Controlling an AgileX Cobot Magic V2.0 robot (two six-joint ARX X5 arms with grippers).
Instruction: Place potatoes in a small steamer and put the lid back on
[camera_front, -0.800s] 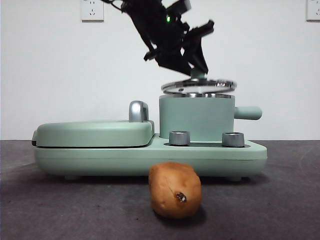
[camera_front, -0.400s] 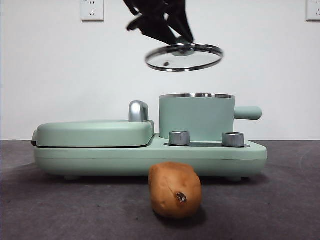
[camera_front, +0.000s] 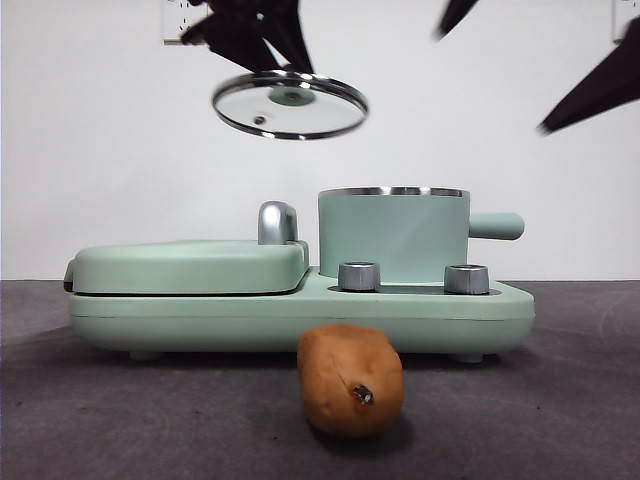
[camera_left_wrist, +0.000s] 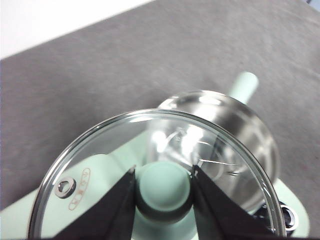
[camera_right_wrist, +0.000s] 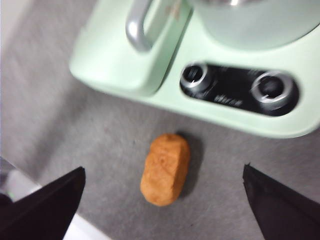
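Note:
The orange-brown potato (camera_front: 350, 380) lies on the dark table in front of the appliance; it also shows in the right wrist view (camera_right_wrist: 165, 170). The mint-green small steamer (camera_front: 393, 235) stands uncovered on the right of the base, its steel inside showing in the left wrist view (camera_left_wrist: 240, 132). My left gripper (camera_front: 275, 50) is shut on the green knob of the glass lid (camera_front: 290, 105) and holds it high, up and left of the steamer. In the left wrist view my jaws (camera_left_wrist: 164, 175) clamp the knob of the lid (camera_left_wrist: 90, 165). My right gripper (camera_right_wrist: 164, 169) is open, high above the potato, and shows at the top right of the front view (camera_front: 490, 80).
The flat green lidded griddle (camera_front: 190, 265) with a steel handle (camera_front: 277, 222) fills the left of the appliance base (camera_front: 200, 320). Two steel knobs (camera_front: 360, 276) (camera_front: 466, 278) sit in front of the steamer. The steamer's side handle (camera_front: 497, 226) points right.
The left gripper lifted the lid off the steamer and carried it up and to the left. The right gripper's open jaws came into the front view at the top right.

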